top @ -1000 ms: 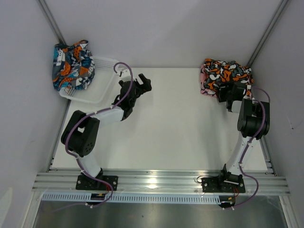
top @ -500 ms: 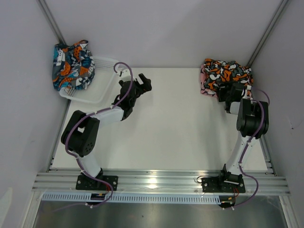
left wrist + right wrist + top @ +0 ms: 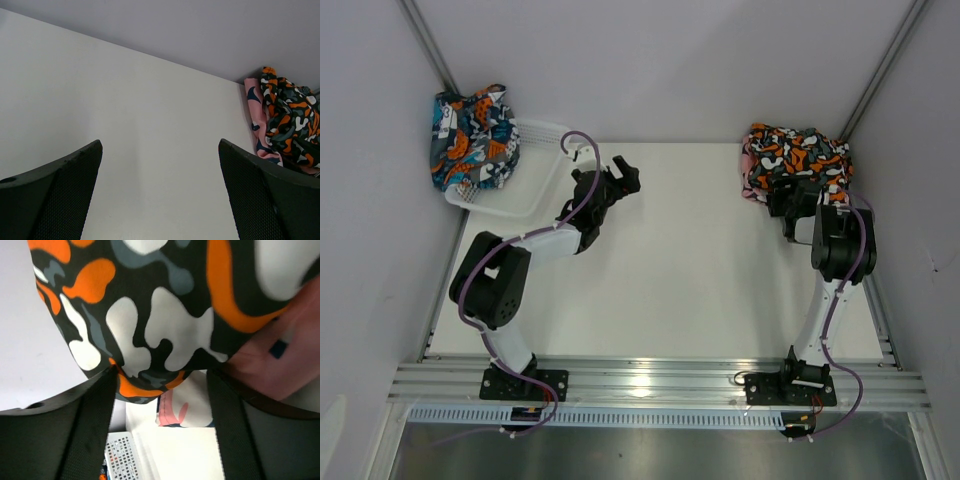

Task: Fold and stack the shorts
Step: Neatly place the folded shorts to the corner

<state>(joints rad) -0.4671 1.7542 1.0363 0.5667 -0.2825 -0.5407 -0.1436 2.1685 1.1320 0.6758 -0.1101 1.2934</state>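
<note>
1. Three pairs of soft patterned shorts, two folded and stacked, one bunched.
2. Black shorts (image 3: 798, 152): black ground with orange, white and grey blotches, camouflage-like. Lies folded at the far right corner of the table (image 3: 690, 290), on top of the pink pair.
3. Pink shorts (image 3: 254, 125): pink ground with navy and white shapes. Sits mostly buried under the black pair, showing only along the left and near edges of that pile.
4. Teal-navy shorts (image 3: 470, 138): teal and navy ground with orange and white graphics. Hangs bunched at the far left, draped over the far corner of the white mesh basket (image 3: 535, 190), well apart from the other two pairs.
5. Left gripper (image 3: 626, 172): spread fully wide, holding nothing. Hovers over bare table just beside the basket, facing across toward the right-hand pile.
6. Right gripper (image 3: 162, 374): fingers well apart, set at the near edge of the right-hand pile. Hem of the black pair across the gap, reaching both fingertips in the wrist view; no pinch on the cloth visible.
7. Writing: none visible.
</note>
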